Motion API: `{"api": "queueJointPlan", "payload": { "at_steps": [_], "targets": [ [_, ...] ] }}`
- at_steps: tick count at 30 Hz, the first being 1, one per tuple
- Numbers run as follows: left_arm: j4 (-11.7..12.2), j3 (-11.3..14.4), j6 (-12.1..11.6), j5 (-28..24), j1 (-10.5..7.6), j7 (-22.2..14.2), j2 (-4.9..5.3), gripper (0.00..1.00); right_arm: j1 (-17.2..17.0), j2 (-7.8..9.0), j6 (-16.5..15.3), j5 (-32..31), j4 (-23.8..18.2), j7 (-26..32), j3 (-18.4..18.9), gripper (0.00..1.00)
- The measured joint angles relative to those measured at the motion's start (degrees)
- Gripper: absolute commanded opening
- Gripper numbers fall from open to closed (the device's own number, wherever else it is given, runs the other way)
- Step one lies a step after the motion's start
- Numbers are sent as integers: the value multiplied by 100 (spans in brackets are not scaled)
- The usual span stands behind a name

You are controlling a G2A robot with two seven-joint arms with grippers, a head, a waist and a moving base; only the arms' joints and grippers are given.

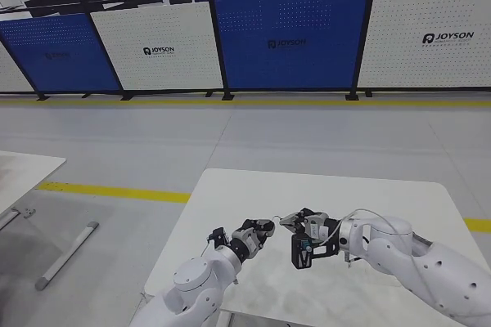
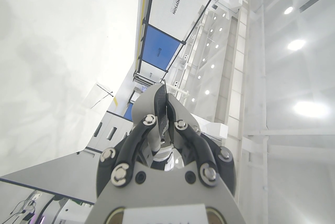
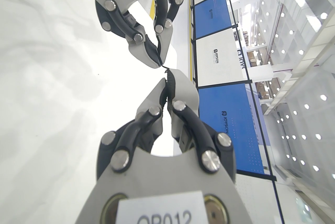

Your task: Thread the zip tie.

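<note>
Over the white table my two grippers meet tip to tip. The left gripper is shut, and a thin black zip tie pokes out past its pinched pads. Facing it, the right gripper is shut too, with a short black bit of the zip tie showing at its tips. The left gripper hangs opposite in the right wrist view, a small gap from the right one. In the top view the zip tie is a dark speck between the two grippers, and the right gripper sits just beside it.
Bare tabletop lies all around the grippers. A second white table stands off to the left across the floor. Blue and white pegboard panels line the back, behind a yellow floor line.
</note>
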Motion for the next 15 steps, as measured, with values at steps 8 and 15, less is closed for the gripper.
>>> {"api": "queueJointPlan", "payload": {
  "at_steps": [8,15],
  "targets": [
    [76,20,-143,143,-36,123,-49,0,-63,56,-25,-1,-38,4,74,56],
    [209,43,-258,547,-57,208,-74,0,-287,230,48,9,-29,-256,309,100]
  ]
}}
